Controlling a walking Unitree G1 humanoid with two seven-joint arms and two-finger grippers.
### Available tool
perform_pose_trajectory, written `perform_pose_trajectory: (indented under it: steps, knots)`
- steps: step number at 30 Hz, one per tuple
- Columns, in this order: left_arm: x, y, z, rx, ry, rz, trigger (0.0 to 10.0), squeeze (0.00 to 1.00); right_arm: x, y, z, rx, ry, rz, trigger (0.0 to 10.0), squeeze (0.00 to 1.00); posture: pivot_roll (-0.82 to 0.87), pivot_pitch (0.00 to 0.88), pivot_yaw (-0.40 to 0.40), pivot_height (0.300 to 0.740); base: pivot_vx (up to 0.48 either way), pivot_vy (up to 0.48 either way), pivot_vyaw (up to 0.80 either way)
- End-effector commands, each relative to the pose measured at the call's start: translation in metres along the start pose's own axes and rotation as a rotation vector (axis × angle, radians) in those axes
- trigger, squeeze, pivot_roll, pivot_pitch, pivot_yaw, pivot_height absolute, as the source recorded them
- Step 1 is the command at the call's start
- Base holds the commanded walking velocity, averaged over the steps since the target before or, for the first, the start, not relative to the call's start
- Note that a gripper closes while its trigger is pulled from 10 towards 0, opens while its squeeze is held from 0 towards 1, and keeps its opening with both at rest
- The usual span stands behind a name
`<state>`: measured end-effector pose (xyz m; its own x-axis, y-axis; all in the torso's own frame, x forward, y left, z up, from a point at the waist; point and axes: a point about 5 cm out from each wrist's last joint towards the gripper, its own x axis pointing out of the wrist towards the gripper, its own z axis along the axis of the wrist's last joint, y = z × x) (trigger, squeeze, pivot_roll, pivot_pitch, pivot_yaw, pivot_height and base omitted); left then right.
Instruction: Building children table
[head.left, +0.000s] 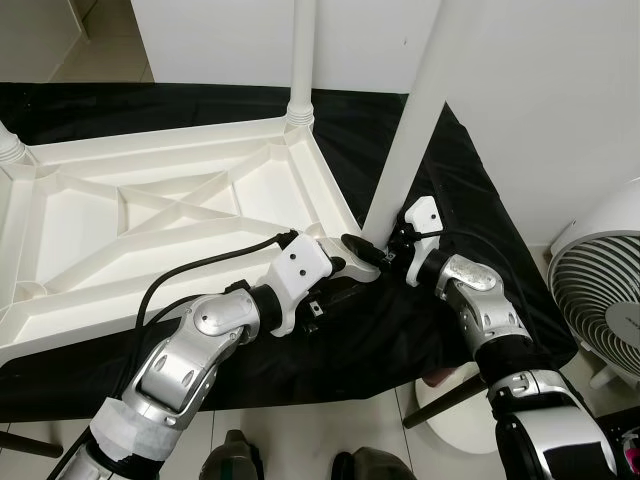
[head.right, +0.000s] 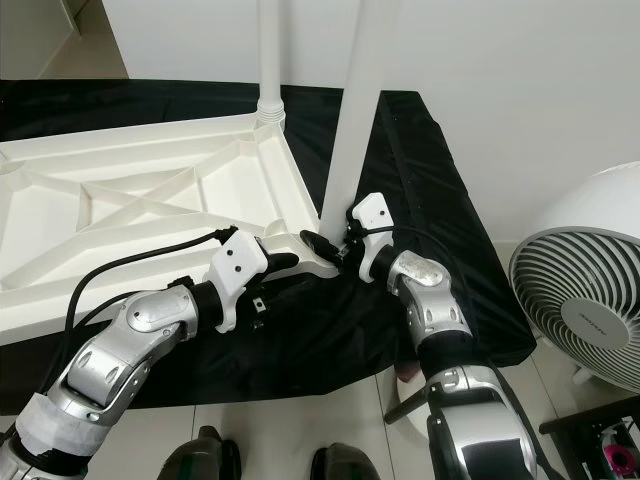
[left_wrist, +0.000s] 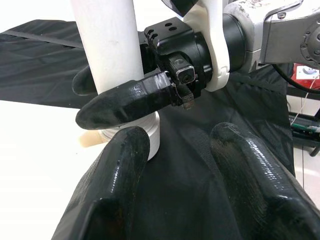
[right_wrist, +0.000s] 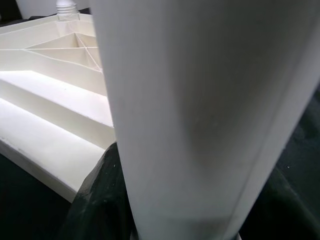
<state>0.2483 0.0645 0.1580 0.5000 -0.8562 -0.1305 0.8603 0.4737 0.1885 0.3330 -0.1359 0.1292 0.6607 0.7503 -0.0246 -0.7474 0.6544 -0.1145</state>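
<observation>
Gripping the round white plastic table leg (head.left: 408, 140) near its foot, the right gripper (left_wrist: 125, 95) has its two black fingers pinched on opposite sides of the tube, one finger (left_wrist: 120, 102) crossing its front. Just below those fingers, the leg's foot sits in the corner socket of the overturned white ribbed plastic tabletop (head.left: 140, 215), which lies on a black cloth (head.left: 470, 240). The left gripper (left_wrist: 200, 175) waits just beside that same corner, its fingers (left_wrist: 117, 185) spread apart over the cloth and holding nothing. Beyond both grippers, a second white leg (head.left: 302, 60) stands upright in the far corner. A white round fan (head.left: 600, 290) stands beyond the right arm.
</observation>
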Motion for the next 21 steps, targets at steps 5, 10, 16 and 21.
perform_pose_trajectory:
  steps: [5, 10, 16, 21]
  knots:
    - [0.001, -0.006, -0.005, -0.001, 0.026, -0.050, 10.0, 0.00, 0.001, 0.010, 0.002, 0.067, -0.038, -0.087, 10.0, 0.00, 0.00, 0.022, -0.044, 0.740, 0.000, 0.000, 0.00]
    - [0.000, -0.007, -0.006, -0.003, 0.027, -0.052, 10.0, 0.00, 0.002, 0.020, 0.006, 0.059, -0.048, -0.198, 10.0, 0.00, 0.00, 0.021, -0.050, 0.740, 0.000, 0.000, 0.00]
    - [0.000, -0.010, -0.006, -0.009, 0.024, -0.065, 10.0, 0.00, 0.004, 0.046, 0.012, 0.178, -0.133, -0.395, 10.0, 0.00, 0.00, 0.018, -0.046, 0.740, 0.000, 0.000, 0.00]
    - [0.001, -0.013, -0.005, -0.008, 0.018, -0.083, 10.0, 0.00, 0.003, 0.054, 0.013, 0.193, -0.121, -0.547, 10.0, 0.00, -0.01, 0.017, -0.043, 0.740, 0.000, 0.000, 0.00]
